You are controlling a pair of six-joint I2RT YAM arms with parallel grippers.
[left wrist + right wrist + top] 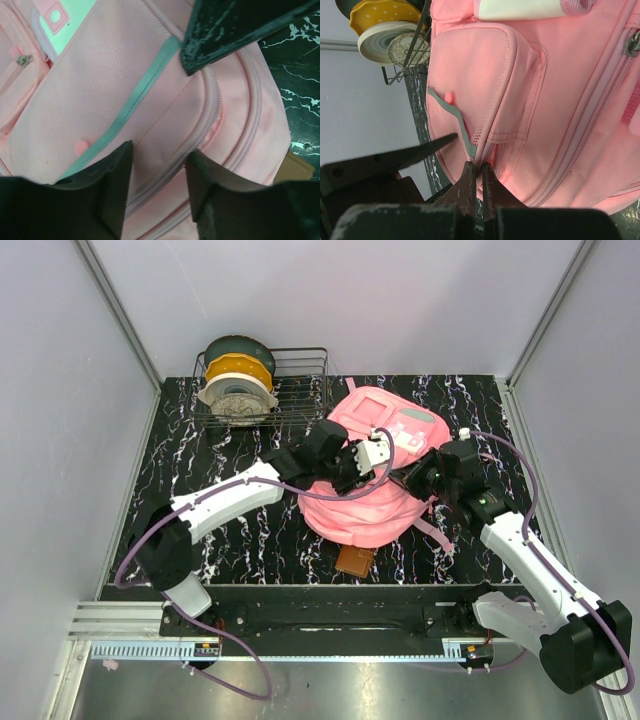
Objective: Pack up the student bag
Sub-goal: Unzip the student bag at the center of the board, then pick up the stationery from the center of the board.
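The student bag [362, 512], a large soft pink backpack, lies in the middle of the dark marbled table with both grippers on top of it. My left gripper [385, 452] presses down on the bag [100, 100]. Its jaws [160, 150] are apart and straddle a zipper seam, with nothing pinched between them. My right gripper [408, 478] is shut [477, 165] on a fold of the bag's fabric [560, 100], at the edge of a pocket beside a grey-green trim strip [454, 114]. The right gripper's dark finger [225, 30] shows at the top of the left wrist view.
A flat brown item [355, 561] pokes out from under the bag's near edge and also shows as the brown item [295, 171] in the left wrist view. A wire rack [300, 390] at the back left holds bowls and plates. Grey walls enclose the table.
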